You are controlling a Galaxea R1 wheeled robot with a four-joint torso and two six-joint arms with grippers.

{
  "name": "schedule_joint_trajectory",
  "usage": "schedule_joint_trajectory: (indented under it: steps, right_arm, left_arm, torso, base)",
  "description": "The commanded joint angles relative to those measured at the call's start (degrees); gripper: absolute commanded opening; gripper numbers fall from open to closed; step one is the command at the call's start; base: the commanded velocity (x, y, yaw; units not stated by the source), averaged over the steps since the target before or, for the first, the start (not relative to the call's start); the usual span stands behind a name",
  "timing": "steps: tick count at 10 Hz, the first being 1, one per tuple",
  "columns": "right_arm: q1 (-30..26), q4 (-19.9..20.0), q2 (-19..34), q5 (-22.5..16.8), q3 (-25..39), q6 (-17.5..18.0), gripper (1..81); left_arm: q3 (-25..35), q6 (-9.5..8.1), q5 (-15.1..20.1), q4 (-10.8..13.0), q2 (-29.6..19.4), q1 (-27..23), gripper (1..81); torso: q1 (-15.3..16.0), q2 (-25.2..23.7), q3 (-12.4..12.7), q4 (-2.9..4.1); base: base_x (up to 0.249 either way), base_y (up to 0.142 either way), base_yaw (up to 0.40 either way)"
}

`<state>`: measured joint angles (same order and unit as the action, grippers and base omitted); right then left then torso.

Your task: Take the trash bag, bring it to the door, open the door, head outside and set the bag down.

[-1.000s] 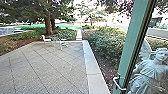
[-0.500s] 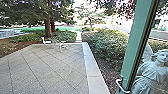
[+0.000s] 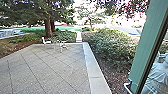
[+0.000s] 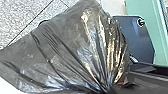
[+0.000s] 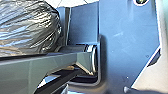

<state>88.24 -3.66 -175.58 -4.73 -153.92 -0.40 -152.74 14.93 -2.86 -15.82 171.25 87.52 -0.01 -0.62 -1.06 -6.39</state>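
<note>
Paved ground [image 3: 47, 67], cut by dark diagonal joints, spreads across 8 o'clock in the head view, with a pale stone border [image 3: 93, 68] at 5 o'clock. White outdoor furniture [image 3: 46, 42] sits on its far part, near 10 o'clock, close to a thick tree trunk [image 3: 48, 28]; a narrow walkway [image 3: 78, 37] leads off at 12 o'clock. Bushy shrubs [image 3: 110, 47] fill 3 o'clock, partly behind the tilted green door [image 3: 147, 42], whose handle [image 3: 127, 87] is at 5 o'clock. Behind its glass, a pale statue [image 3: 160, 77] shows at 4 o'clock. As for the trash bag [image 4: 62, 50], the left gripper [image 4: 110, 90] pinches its gathered neck, the dark plastic fanning out in shiny folds; I cannot tell the state of the right gripper
</note>
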Motion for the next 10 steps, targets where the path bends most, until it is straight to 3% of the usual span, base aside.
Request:
schedule_joint_trajectory:
  steps: [1,7,10]
  right_arm:
    - [-2.6,-0.2,-0.9,-3.6,0.7,-0.2,81.1]
    - [-2.0,-0.5,0.0,-3.7,1.6,-0.5,81.1]
    - [-1.9,0.1,6.1,-4.3,11.4,-0.5,81.1]
  left_arm:
    - [0.2,0.18,3.3,0.2,-0.3,-2.5,1.0]
    - [0.3,0.18,3.7,-0.2,-1.6,-2.5,1.0]
    - [5.2,-0.43,4.4,-0.2,-6.0,-2.2,1.0]
  torso:
    - [0.0,0.0,0.0,0.0]
    - [0.1,0.0,0.0,0.0]
    - [0.0,0.0,0.0,0.0]
  base:
    - [0.111,0.082,0.0]
    - [0.047,0.011,0.0]
    - [0.0,0.0,0.0]
